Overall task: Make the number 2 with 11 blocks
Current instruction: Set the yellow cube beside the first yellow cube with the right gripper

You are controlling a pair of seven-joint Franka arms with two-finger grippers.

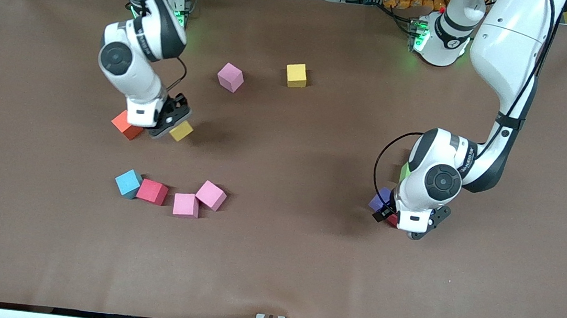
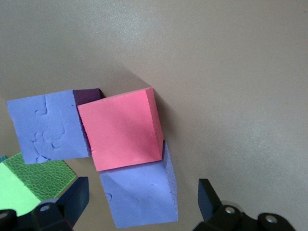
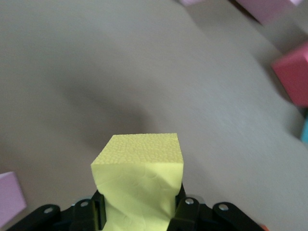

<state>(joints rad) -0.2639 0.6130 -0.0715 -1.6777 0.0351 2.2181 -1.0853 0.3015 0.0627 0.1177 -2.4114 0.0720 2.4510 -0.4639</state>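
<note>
yellow block (image 3: 139, 178) pinched in right gripper (image 1: 171, 125), beside orange block (image 1: 127, 124); pickup step, carry next. left gripper (image 2: 139, 202) spread over purple block (image 2: 139, 195).

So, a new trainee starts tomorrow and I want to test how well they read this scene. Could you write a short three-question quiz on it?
1. True or false: the right gripper is shut on a yellow foam cube.
2. What stands beside the red foam cube under the open left gripper?
A. two purple foam cubes
B. two orange foam cubes
C. a metal bowl
3. Fill in: the row nearest the front camera holds a light blue foam cube, a red one and ___ pink ones.

Key: 1 true; 2 A, one purple foam cube and another; 3 two, the first and the second.
</note>
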